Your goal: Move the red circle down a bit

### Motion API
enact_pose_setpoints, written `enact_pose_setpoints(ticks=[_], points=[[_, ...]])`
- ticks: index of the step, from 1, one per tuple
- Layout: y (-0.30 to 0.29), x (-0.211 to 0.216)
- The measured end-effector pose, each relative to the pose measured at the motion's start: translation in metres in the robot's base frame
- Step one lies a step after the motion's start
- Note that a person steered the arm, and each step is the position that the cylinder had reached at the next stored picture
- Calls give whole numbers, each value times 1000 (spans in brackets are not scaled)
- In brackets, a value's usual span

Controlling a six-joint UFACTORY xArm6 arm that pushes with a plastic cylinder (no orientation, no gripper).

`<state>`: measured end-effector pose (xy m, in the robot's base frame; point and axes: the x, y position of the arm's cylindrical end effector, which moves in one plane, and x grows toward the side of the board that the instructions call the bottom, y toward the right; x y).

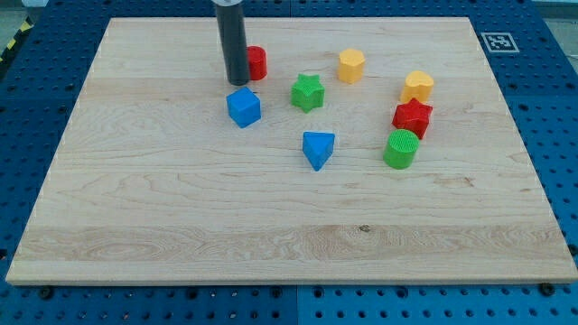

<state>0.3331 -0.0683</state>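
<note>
Camera view: wooden worktop (181, 217) on a blue pegboard base (36, 72). Dark rod comes down from the view's top; its tip (237, 83) rests on the board at upper left of the block cluster. Tool is a plain rod (no jaws, so nothing to spread or pinch).

Red circle (257, 62) sits just right of the rod, partly hidden behind it, touching or nearly so; cannot tell which. Blue cube (244, 106) lies just below the tip, a small gap between them.

Green star (307, 92) to the right of the blue cube. Blue triangle (318, 148) lower, near the board's middle. Orange hexagon-like block (351, 66) toward the top. Yellow block (418, 86), red star (412, 117) and green cylinder (401, 149) stand in a tight column at right, each touching or just beside the next.

Marker tag (498, 41) at the view's top right corner.
</note>
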Motion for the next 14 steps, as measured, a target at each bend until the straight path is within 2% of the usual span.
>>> enact_pose_setpoints(ticks=[1,2,3,4,6,9,11,13,14], points=[[12,-1],[-7,3],[-66,4],[-94,4],[-103,3],[-167,-53],[-169,-62],[-68,-100],[-36,-106]])
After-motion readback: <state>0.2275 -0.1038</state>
